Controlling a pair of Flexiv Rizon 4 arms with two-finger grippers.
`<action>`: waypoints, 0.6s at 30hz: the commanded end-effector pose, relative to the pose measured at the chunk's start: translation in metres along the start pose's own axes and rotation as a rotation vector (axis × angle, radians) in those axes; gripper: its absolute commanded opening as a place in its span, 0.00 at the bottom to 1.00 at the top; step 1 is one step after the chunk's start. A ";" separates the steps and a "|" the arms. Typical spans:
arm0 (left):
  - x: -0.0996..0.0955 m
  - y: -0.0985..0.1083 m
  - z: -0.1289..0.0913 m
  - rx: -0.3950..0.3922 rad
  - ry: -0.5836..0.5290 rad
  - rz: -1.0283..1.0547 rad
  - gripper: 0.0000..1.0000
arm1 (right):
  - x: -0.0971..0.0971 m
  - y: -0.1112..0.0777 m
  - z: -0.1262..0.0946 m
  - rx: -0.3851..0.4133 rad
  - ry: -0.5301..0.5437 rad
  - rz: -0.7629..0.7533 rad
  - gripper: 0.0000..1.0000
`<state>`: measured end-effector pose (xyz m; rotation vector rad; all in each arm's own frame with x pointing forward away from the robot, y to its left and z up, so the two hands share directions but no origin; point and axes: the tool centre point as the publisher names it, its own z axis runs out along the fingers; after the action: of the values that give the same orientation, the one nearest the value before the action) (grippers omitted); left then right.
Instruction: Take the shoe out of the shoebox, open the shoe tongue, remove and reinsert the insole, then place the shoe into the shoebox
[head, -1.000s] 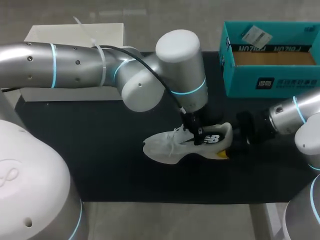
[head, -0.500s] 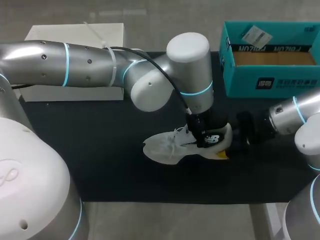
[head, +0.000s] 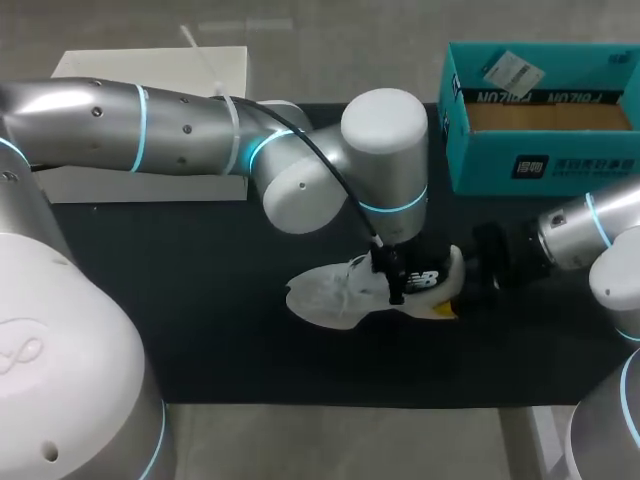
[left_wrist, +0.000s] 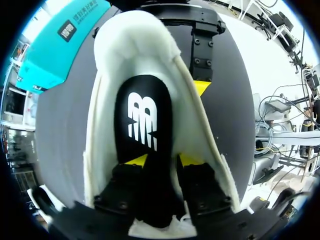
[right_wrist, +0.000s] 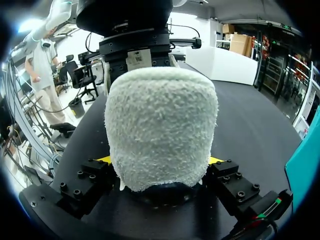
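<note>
A white shoe (head: 335, 293) lies on the black mat (head: 200, 300), toe to the left. My left gripper (head: 395, 284) points down into the shoe's opening. In the left wrist view its yellow fingertips (left_wrist: 136, 160) stand apart inside the shoe, open, resting over the black insole (left_wrist: 142, 117) with its white logo. My right gripper (head: 458, 290) is at the heel. In the right wrist view the fuzzy white heel (right_wrist: 160, 130) fills the gap between the fingers (right_wrist: 102, 160), which press it from both sides. The teal shoebox (head: 540, 110) stands open at the back right.
A white block (head: 150, 70) sits at the back left beyond the mat's edge. My left arm's elbow (head: 300, 180) hangs over the middle of the mat. The teal box wall (right_wrist: 305, 165) is close beside my right gripper.
My left arm has shifted right and sunk deeper into the shoe's opening, and its fingers have come apart. The shoe and my right arm have stayed put.
</note>
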<state>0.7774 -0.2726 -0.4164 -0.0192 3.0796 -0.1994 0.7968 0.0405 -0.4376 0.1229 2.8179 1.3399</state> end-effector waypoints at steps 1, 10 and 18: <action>0.009 -0.002 0.008 0.005 0.019 0.015 0.41 | 0.001 -0.001 0.004 0.003 -0.002 0.000 0.00; 0.017 0.001 0.019 0.000 0.011 -0.020 0.52 | 0.001 -0.001 0.004 0.003 -0.002 0.000 0.00; -0.003 -0.010 0.035 0.015 -0.140 -0.053 0.46 | 0.001 -0.001 0.004 0.003 -0.002 0.000 0.00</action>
<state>0.7788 -0.2772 -0.4194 -0.0972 2.9903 -0.2176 0.7959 0.0394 -0.4381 0.1228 2.8175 1.3376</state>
